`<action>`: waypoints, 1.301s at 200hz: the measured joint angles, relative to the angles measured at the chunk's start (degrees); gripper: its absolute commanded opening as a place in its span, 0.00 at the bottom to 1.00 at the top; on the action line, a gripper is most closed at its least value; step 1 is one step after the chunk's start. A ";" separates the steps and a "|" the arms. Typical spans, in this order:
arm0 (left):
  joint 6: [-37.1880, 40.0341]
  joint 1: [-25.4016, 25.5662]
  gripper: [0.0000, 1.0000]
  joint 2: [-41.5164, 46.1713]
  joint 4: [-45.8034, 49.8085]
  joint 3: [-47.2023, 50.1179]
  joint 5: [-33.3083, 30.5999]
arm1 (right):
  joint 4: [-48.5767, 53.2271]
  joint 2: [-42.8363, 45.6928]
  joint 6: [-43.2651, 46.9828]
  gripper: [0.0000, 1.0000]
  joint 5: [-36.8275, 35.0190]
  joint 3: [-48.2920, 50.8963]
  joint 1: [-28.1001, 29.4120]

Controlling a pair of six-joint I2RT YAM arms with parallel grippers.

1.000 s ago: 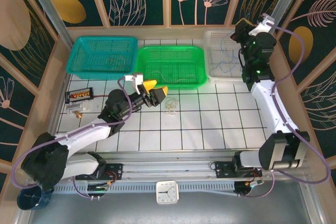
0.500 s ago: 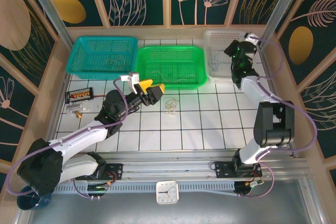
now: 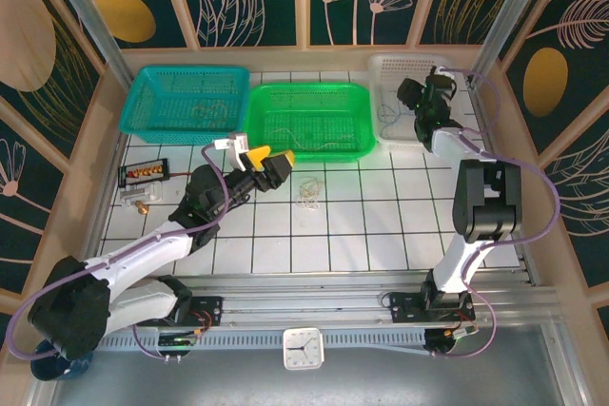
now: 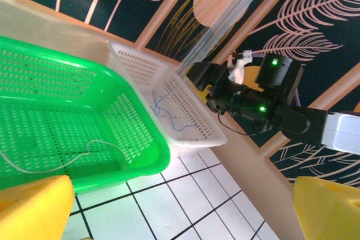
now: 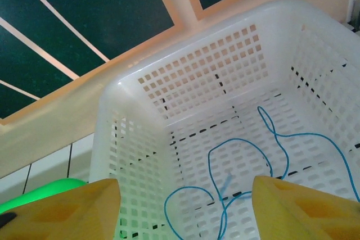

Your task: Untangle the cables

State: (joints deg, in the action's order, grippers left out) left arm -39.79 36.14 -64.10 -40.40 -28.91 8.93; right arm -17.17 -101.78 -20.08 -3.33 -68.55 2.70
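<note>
Cable [image 5: 239, 139] in white basket [image 5: 197, 77]; green basket [image 4: 45, 77]; left end effector [image 4: 183, 195], right end effector [image 5: 185, 195] released

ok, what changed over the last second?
Right gripper came down over the white basket, arm folding; its jaws now stand apart above the blue cable lying there. Left gripper edged a little to the left, still open. Cable clump on the tiles stayed put.
</note>
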 measured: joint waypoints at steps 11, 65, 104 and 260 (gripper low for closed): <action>-0.20 0.00 0.99 0.04 0.33 0.13 -0.68 | 0.70 0.74 -0.37 0.64 0.66 0.00 -0.02; -1.03 0.00 0.99 0.81 0.83 1.09 -3.93 | 0.92 12.33 -4.31 0.62 7.17 4.44 1.14; -2.27 0.00 0.99 1.29 2.38 1.81 -6.62 | 0.72 23.39 -6.03 0.62 10.34 13.33 7.65; -8.55 -0.02 0.99 0.52 17.57 -0.50 -12.72 | -0.72 9.81 -7.26 0.39 10.36 28.94 36.30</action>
State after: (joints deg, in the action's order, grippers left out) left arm -48.34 36.12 -63.57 -22.83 -29.41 -3.79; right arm -17.89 -91.96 -27.33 7.03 -39.62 39.00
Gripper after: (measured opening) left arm 0.988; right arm 0.423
